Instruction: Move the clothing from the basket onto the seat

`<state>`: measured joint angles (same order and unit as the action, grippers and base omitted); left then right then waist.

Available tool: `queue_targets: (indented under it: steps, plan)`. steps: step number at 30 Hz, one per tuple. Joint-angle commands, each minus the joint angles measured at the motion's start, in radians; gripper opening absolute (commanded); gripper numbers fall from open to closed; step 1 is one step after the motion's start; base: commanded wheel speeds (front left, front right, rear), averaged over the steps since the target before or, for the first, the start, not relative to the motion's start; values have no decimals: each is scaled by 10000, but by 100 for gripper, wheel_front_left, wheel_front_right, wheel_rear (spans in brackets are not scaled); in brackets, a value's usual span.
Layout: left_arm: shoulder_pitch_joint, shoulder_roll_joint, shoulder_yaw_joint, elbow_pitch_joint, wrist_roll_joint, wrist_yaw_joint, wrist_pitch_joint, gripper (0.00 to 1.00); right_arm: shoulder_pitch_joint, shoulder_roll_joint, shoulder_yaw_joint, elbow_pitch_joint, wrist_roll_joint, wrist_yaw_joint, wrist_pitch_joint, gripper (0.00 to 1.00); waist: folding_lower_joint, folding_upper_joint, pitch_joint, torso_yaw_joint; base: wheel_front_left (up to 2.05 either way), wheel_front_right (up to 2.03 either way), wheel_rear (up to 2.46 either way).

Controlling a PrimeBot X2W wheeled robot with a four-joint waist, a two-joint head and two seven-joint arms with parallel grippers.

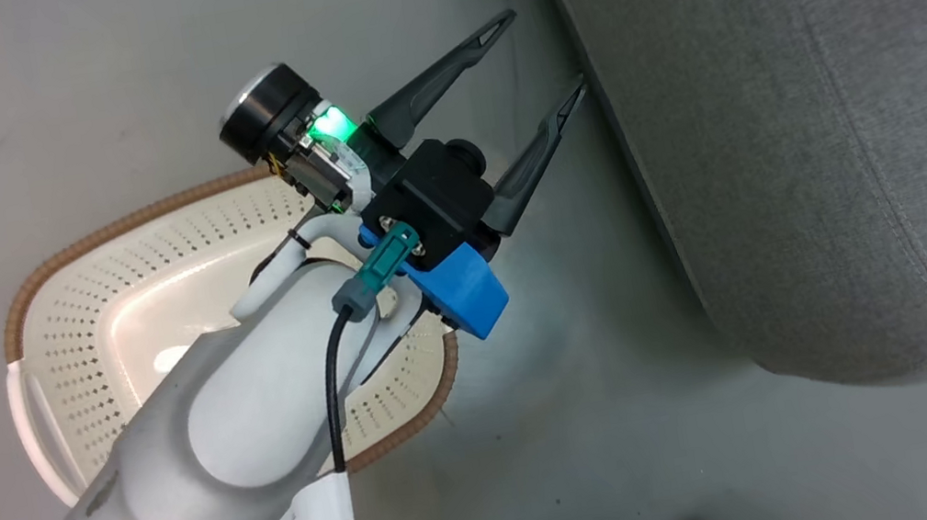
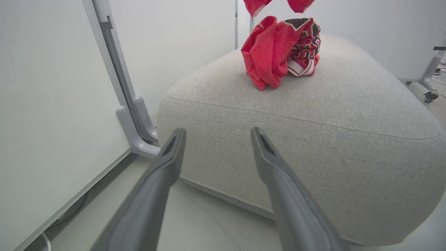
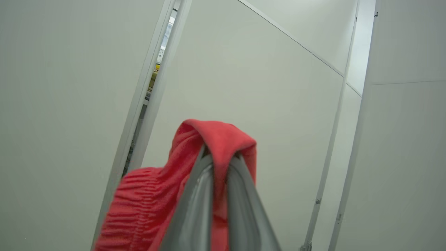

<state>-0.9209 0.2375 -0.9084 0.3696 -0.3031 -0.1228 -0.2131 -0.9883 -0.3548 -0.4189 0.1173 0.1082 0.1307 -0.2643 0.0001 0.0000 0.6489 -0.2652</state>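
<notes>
Pale forearm (image 1: 248, 424) sweeps up from the lower left of the head view. Left gripper (image 1: 544, 50) is spread wide and holds nothing, between the basket (image 1: 123, 225) and the seat (image 1: 774, 108). Right gripper (image 3: 221, 155) is clamped on a red garment (image 3: 139, 209), bottom centre. Jersey (image 2: 278, 52) lies crumpled on the seat, top centre of the left wrist view.

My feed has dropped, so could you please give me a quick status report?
Left claw open, empty, beside the seat. Right claw shut on a red garment, held up. Jersey already on seat; visible basket floor bare. No obstruction seen.
</notes>
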Motion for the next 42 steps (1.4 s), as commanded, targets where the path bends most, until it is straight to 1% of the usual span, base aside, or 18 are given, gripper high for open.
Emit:
queue_targets:
  steps: [1,4,6,10,13,18,22,24,25,29,34,38,42]
  plan:
    - [-189,96,29,-92,49,32,9,100,-178,-262,-254,191,89,1,0,0,-1,0,676,44,0,0,0]
    - [-276,214,-24,-272,113,29,84,100,-161,-792,-781,695,110,1,0,0,-1,0,933,5,0,0,0]
    - [-299,290,-53,-354,119,27,116,100,91,-841,-1054,1096,74,1,0,0,-1,0,1043,-17,0,0,0]
    - [-306,359,-90,-522,86,59,166,100,542,-491,-1101,1833,-175,1,-2,0,-1,0,1215,-69,0,0,0]
    - [-363,415,-112,-617,71,57,235,100,836,8,-1182,2431,-435,1,0,0,-1,0,1323,-54,0,0,0]
    - [-451,463,-135,-721,48,76,234,100,1004,555,-1067,3454,-889,1,0,0,-1,0,1441,67,0,0,0]
    - [-474,483,-172,-760,40,113,216,100,976,852,-1109,3863,-1097,1,0,0,-1,0,1482,168,0,0,0]
    - [-476,474,-209,-741,39,114,188,100,907,903,-1158,3909,-1150,1,-2,0,-1,0,1462,210,0,0,0]
    - [-478,464,-215,-722,33,117,165,100,896,904,-1161,3867,-1163,1,0,100,-1,0,1431,227,0,0,0]
    - [-349,353,-195,-579,-56,170,-2,100,1425,898,-1157,3194,-1024,1,-2,100,-1,0,1087,287,0,0,0]
    - [43,190,-157,-274,-237,273,-282,100,2597,869,-1007,2147,-982,-1,-2,100,-1,0,250,293,0,0,0]
    - [500,58,181,-47,-569,452,-456,100,3441,1013,-729,1125,-861,1,-2,100,-1,0,-593,352,0,0,0]
    - [1059,31,737,61,-841,705,-518,100,4233,1313,-146,55,-778,1,1,100,-1,0,-1539,508,0,0,0]
